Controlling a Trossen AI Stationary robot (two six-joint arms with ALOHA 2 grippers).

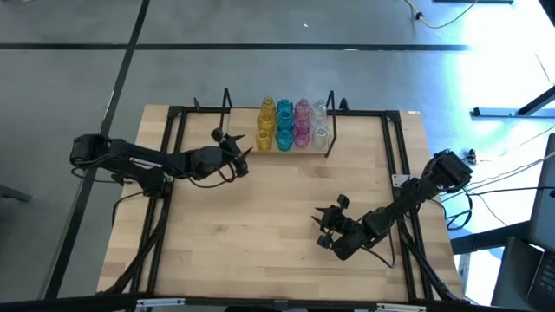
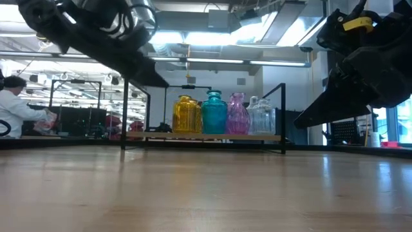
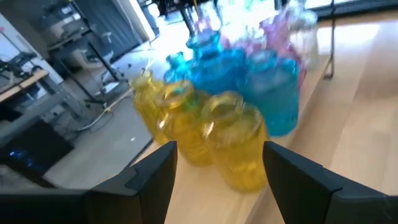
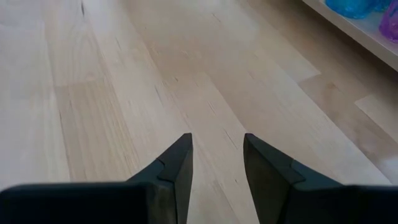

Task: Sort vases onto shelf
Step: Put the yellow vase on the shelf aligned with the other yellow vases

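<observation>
Light-wood tabletop [image 1: 260,225] edged by a black frame, grey floor [image 1: 69,78] crossed by dark lines, cables [image 1: 512,173] trailed beside the table, a person in white [image 2: 16,109] seated far off in the room, ceiling lights [image 2: 212,38] seen overhead

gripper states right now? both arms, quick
Left gripper: open, empty, just short of the yellow vases.
Right gripper: open, empty, over bare table.
</observation>
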